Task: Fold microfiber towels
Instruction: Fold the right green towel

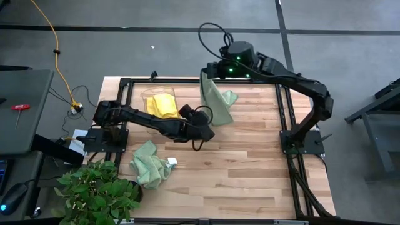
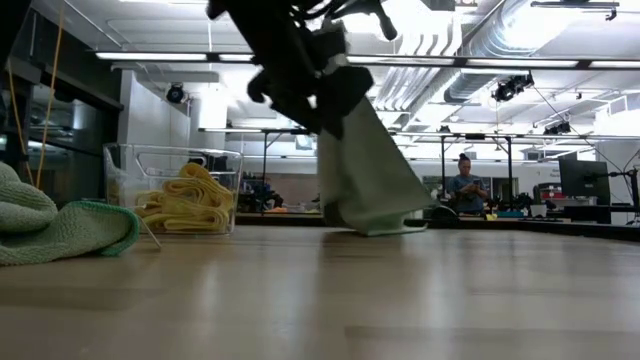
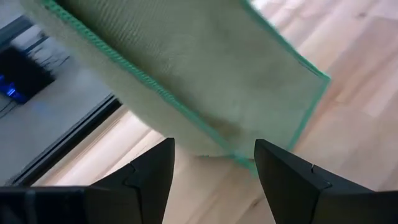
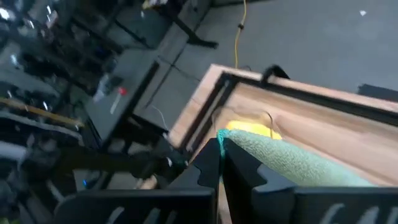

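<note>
- The wooden desk (image 1: 250, 169) carries the whole job; both arms reach in over its far half.
- A sage green microfiber towel (image 1: 217, 100) hangs from the right hand (image 1: 204, 74), which is raised near the desk's far edge. Its fingers are pressed together on the cloth's top corner, as the right wrist view shows (image 4: 219, 146). The towel's lower edge drags on the wood.
- The left hand (image 3: 213, 163) sits just beside that hanging towel, near its lower edge, fingers spread apart and holding nothing; the cloth's stitched hem lies just beyond the fingertips.
- A second green towel (image 1: 149, 164) lies crumpled on the near side of the left arm, beside the leafy plant (image 1: 97, 190).
- Yellow towels (image 1: 161, 105) are heaped in a clear bin (image 2: 115, 190) on the far side of the left arm.
- Handling, as I judge it: the cloth is light, thin and limp, so it sags and swings from a single corner. It is not fragile and the nap should grip well. The best hold for the left hand looks to be the free lower corner or hem, so the sheet can be stretched flat between both hands.
</note>
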Controlling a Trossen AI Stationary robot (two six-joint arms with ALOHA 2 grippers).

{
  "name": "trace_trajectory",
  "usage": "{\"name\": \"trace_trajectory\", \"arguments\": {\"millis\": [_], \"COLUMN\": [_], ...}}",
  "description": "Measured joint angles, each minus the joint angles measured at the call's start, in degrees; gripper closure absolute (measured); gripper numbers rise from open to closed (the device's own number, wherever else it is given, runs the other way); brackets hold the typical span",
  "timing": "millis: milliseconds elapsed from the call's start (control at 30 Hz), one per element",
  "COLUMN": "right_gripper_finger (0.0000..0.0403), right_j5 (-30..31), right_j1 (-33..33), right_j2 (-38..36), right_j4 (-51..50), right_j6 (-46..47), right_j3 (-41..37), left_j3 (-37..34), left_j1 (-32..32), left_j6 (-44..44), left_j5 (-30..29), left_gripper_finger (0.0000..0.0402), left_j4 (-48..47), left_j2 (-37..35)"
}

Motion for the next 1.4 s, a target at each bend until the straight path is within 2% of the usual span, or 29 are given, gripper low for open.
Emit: {"name": "trace_trajectory", "arguments": {"millis": [167,267,467,700,800,933,1133,1300,1400], "right_gripper_finger": [0.0403,0.0403,0.0403,0.0403,0.0403,0.0403,0.0403,0.0403,0.0403], "right_j5": [4.3,4.65,4.32,4.25,3.01,1.54,1.48,1.48,1.48], "right_j1": [-0.04,-0.06,-0.04,-0.76,-1.32,-1.68,-1.66,-1.66,-1.66], "right_j2": [0.34,0.32,0.3,0.1,0.04,0.04,0.04,0.04,0.04], "right_j4": [3.58,3.03,2.06,-1.92,-4.12,-5.04,-5.03,-5.0,-5.0], "right_j6": [0.6,-0.53,-3.7,-9.85,-11.46,-12.73,-12.83,-12.83,-12.65], "right_j3": [0.0,0.0,0.0,0.0,0.0,0.0,0.0,0.0,0.0], "left_j3": [-0.03,-0.06,-0.06,-0.06,-0.06,-2.76,-10.3,-12.9,-13.28], "left_j1": [-0.34,0.3,2.21,4.79,5.45,5.83,7.63,9.7,12.35], "left_j6": [-11.84,-14.3,-13.79,-6.71,-6.03,-9.37,-16.8,-19.12,-19.14], "left_j5": [-6.48,-6.7,-2.36,9.56,11.63,11.47,18.21,16.83,21.22], "left_gripper_finger": [0.019,0.019,0.019,0.019,0.019,0.019,0.019,0.019,0.019], "left_j4": [-8.46,-10.66,-10.27,-10.08,-11.54,-8.5,3.77,8.16,8.94], "left_j2": [-1.13,-1.85,-2.57,-7.87,-10.15,-11.4,-11.21,-10.91,-9.68]}}
